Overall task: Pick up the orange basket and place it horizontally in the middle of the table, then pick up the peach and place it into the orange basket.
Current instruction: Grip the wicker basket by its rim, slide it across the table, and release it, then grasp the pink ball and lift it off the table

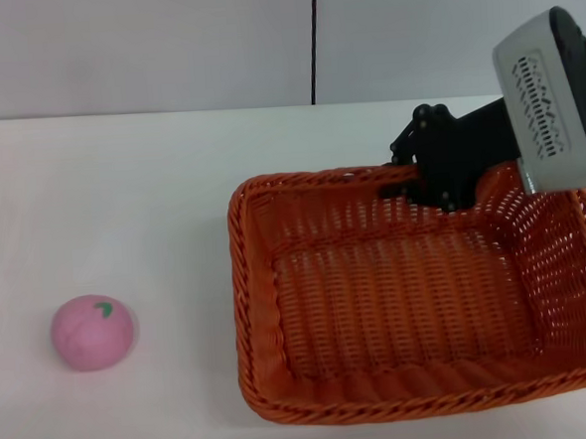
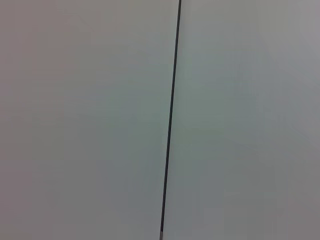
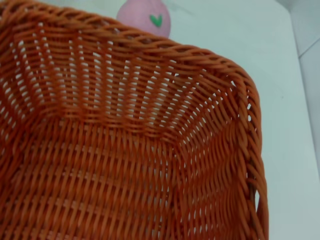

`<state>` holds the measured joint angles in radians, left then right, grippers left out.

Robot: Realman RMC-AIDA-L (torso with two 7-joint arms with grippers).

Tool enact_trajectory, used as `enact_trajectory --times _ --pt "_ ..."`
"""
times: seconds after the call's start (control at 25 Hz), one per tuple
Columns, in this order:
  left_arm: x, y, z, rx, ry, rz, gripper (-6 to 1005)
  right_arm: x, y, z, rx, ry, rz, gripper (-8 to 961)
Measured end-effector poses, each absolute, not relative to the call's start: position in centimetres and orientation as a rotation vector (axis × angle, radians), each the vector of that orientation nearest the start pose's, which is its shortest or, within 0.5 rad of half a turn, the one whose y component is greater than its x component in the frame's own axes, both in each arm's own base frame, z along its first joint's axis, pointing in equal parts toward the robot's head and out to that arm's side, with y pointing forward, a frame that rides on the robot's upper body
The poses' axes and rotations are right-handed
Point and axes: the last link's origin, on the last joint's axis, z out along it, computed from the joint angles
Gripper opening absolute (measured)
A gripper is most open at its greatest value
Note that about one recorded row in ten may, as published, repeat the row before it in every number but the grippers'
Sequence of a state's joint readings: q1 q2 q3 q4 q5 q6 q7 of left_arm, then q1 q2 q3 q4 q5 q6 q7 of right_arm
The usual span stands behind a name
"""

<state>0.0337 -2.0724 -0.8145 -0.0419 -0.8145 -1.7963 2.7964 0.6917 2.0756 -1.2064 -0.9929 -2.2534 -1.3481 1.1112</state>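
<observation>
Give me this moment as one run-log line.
right gripper: at far rim of orange basket, grip hidden | basket: on table, right of centre, empty | peach: on table, left | left arm: out of view

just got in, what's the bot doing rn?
The right pincer is at the far rim of the orange basket, which sits on the right part of the table; I cannot tell whether it is grasping the rim. The basket is empty. The peach lies alone on the table to the robot's left, outside the basket. The left arm is not in the head view; its wrist camera shows only a blank wall.
</observation>
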Motion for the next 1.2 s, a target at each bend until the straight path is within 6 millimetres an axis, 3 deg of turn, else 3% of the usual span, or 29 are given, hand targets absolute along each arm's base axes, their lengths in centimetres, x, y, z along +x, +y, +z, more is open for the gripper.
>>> enact_trajectory --times 0.36,0.52,0.68,0.88,0.92,0.96,1.0,1.08,1.2 --pt "-38.3 13.3 3.6 -1.362 -0.492 -0.837 590 17.4 38.2 -3.3 -2.8 -0.717 -0.131 209" --pt "-38.3 13.2 3.6 -1.36 -0.493 -0.836 586 17.4 38.0 -3.4 -2.802 -0.699 -0.105 444" --pt "-38.3 13.0 3.6 -1.375 -0.499 -0.845 582 17.4 37.4 -2.7 -2.768 -0.644 0.011 546" --pt "-38.1 12.2 3.8 -1.52 -0.516 -0.903 577 17.5 35.7 -0.1 -2.602 -0.509 0.33 571" --pt "-38.5 12.1 4.1 -1.666 -0.574 -0.918 576 17.6 35.3 0.5 -2.548 -0.482 0.412 571" --pt "-38.5 12.2 4.1 -1.695 -0.585 -0.918 575 18.1 34.1 1.9 -2.411 -0.429 0.597 571" --pt "-38.6 12.3 4.1 -1.77 -0.617 -0.922 574 18.1 34.1 1.9 -2.411 -0.429 0.597 571" --pt "-38.6 12.3 4.1 -1.77 -0.617 -0.922 572 19.0 32.6 3.1 -2.238 -0.398 0.784 571" --pt "-38.6 12.9 3.8 -1.914 -0.664 -0.907 569 20.8 30.3 4.6 -1.988 -0.344 1.007 570"
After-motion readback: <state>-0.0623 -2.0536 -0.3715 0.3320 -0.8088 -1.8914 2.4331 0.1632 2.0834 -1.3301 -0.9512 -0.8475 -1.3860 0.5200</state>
